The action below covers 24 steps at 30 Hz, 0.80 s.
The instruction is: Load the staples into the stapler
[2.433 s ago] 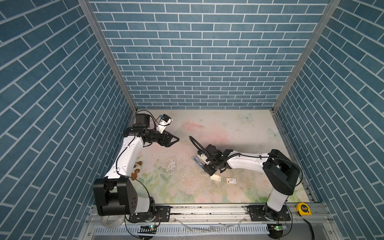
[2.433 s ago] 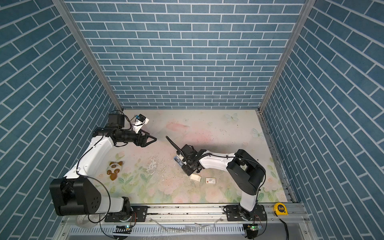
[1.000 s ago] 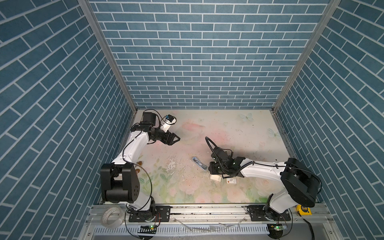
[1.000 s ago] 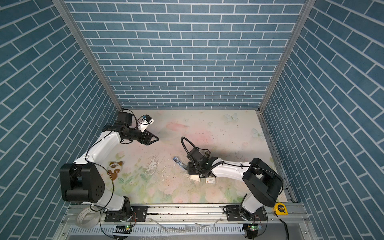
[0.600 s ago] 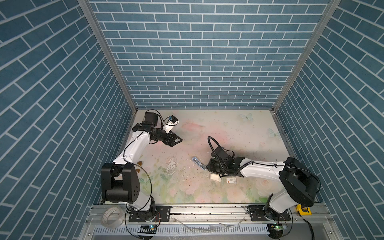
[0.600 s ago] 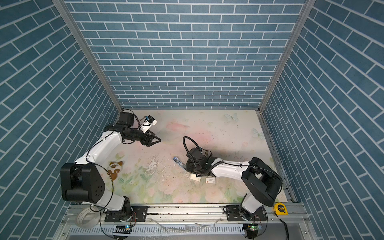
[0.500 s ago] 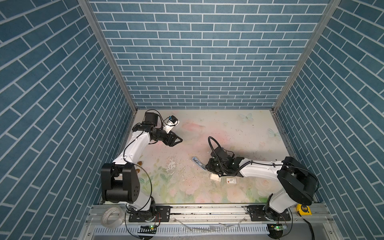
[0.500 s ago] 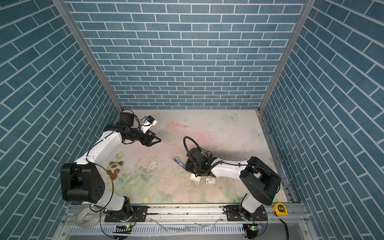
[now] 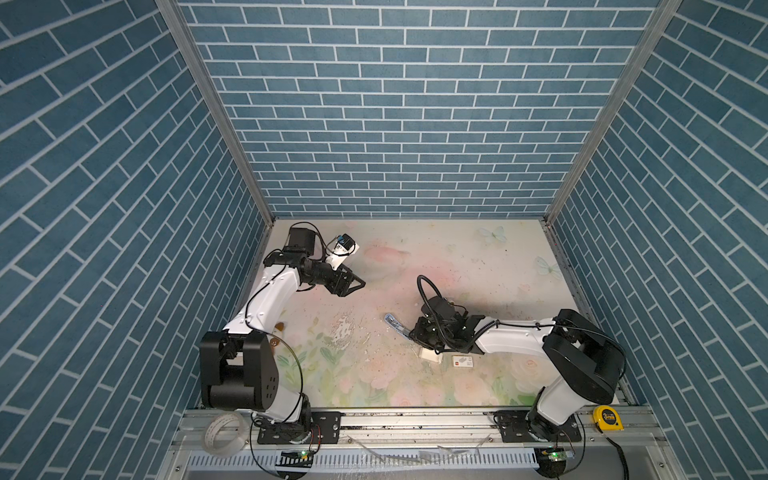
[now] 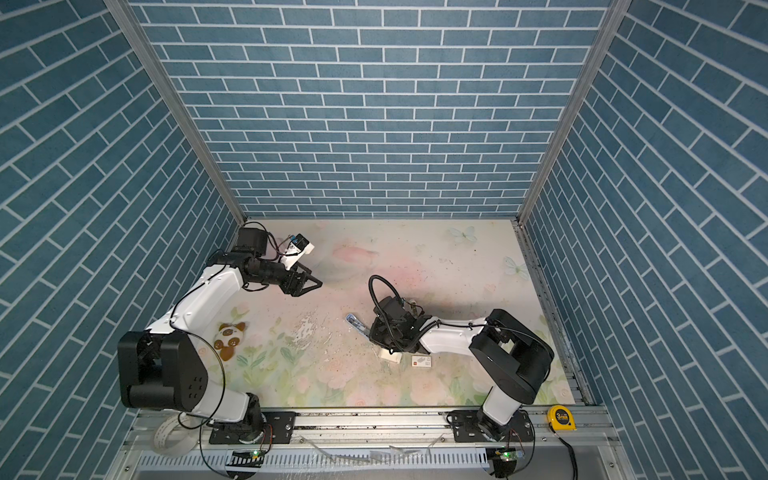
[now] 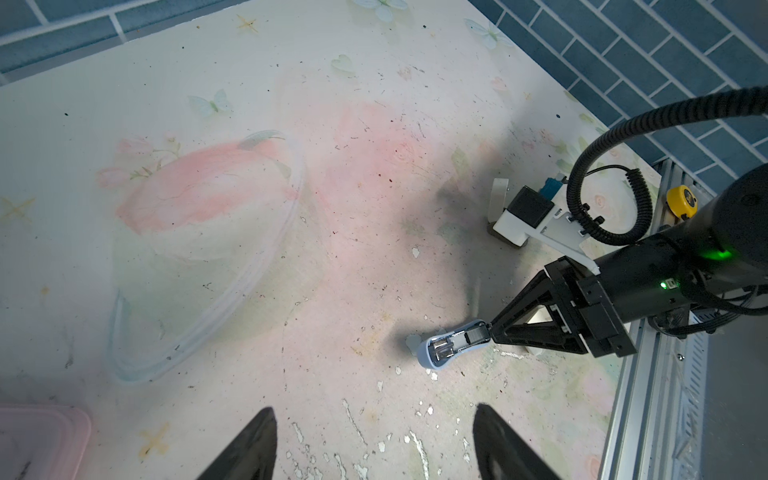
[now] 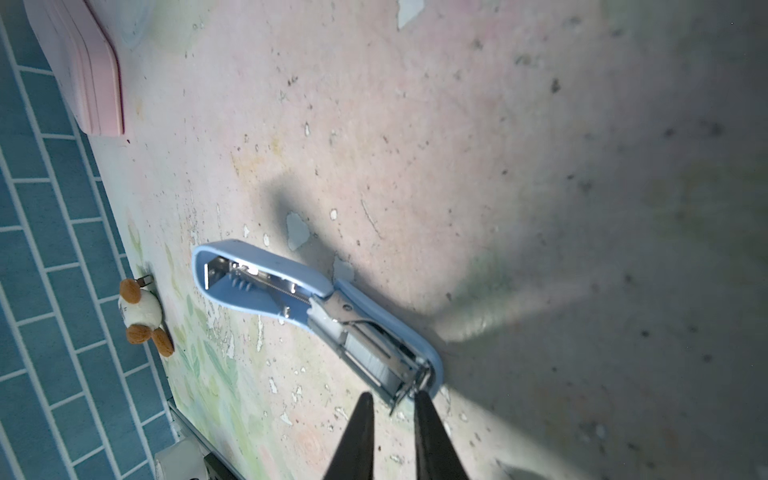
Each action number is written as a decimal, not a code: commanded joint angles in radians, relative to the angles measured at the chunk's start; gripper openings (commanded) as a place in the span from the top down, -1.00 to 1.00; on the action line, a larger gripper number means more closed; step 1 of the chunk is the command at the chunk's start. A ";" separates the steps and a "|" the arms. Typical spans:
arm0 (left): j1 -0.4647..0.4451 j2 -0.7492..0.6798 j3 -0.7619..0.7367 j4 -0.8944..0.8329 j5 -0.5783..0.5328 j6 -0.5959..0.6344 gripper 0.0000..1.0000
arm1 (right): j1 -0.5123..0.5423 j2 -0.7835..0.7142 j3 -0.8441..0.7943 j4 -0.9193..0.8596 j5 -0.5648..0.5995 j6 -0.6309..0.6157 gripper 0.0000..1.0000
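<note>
Beside the open stapler [image 12: 266, 286]: risk of a skidding push

Near the middle of the surface [image 9: 436, 266], flipped open, with grey staples [image 12: 372, 353] in its channel. Nearly clenched at the channel's tip: right hand [image 12: 392, 405]; cannot tell whether pinching anything. Released, empty, well apart: left hand [image 11: 374, 409]. Could shove the unbraced stapler sideways or lift the strip askew, jamming closure.

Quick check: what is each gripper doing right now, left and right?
Left gripper: open, holding nothing.
Right gripper: jaws almost together at the magazine end of the stapler; cannot tell whether it grips anything.
</note>
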 commanded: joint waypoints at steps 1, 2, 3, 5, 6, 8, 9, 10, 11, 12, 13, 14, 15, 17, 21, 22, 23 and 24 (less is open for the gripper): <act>-0.002 -0.021 -0.011 -0.014 0.016 0.011 -0.52 | -0.014 0.010 -0.006 -0.001 -0.008 0.021 0.61; -0.002 -0.019 -0.011 -0.013 0.017 0.009 -0.52 | -0.017 0.013 -0.006 -0.004 -0.012 0.017 0.62; -0.002 -0.019 -0.011 -0.011 0.018 0.009 -0.52 | -0.021 0.017 -0.003 -0.005 -0.015 0.016 0.62; -0.002 -0.018 -0.010 -0.014 0.018 0.013 -0.52 | -0.023 0.024 0.001 -0.004 -0.023 0.010 0.63; -0.002 -0.017 -0.008 -0.019 0.018 0.021 -0.52 | -0.025 0.028 0.003 -0.009 -0.026 0.007 0.64; -0.002 -0.011 -0.001 -0.042 0.021 0.059 -0.52 | -0.027 0.039 0.008 -0.010 -0.033 0.004 0.66; -0.002 -0.007 0.006 -0.058 0.020 0.078 -0.52 | -0.027 0.042 0.009 -0.007 -0.036 0.004 0.67; -0.002 -0.002 0.016 -0.074 0.017 0.101 -0.52 | -0.027 0.045 0.010 -0.005 -0.039 0.002 0.68; -0.002 0.003 0.026 -0.093 0.016 0.118 -0.52 | -0.027 0.048 0.011 -0.004 -0.040 0.000 0.68; -0.002 0.007 0.033 -0.105 0.015 0.130 -0.52 | -0.027 0.048 0.011 -0.008 -0.041 -0.001 0.69; -0.002 0.007 0.038 -0.113 0.013 0.139 -0.51 | -0.029 0.048 0.011 -0.012 -0.039 -0.003 0.69; -0.002 0.007 0.038 -0.116 0.012 0.144 -0.51 | -0.029 0.047 0.012 -0.011 -0.039 -0.003 0.70; -0.002 0.006 0.036 -0.118 0.012 0.148 -0.51 | -0.028 0.047 0.011 -0.011 -0.038 -0.005 0.70; -0.002 0.004 0.031 -0.115 0.010 0.153 -0.52 | -0.029 0.048 0.017 -0.023 -0.037 -0.012 0.73; -0.002 0.013 0.036 -0.137 0.000 0.199 -0.51 | -0.037 0.059 0.033 -0.040 -0.057 -0.038 0.87; -0.002 0.017 0.040 -0.148 -0.003 0.217 -0.51 | -0.038 0.061 0.039 -0.052 -0.061 -0.048 0.88; -0.002 0.023 0.045 -0.166 -0.002 0.240 -0.50 | -0.041 0.064 0.046 -0.064 -0.064 -0.059 0.88; -0.002 0.027 0.051 -0.184 -0.003 0.269 -0.50 | -0.042 0.066 0.054 -0.080 -0.069 -0.069 0.89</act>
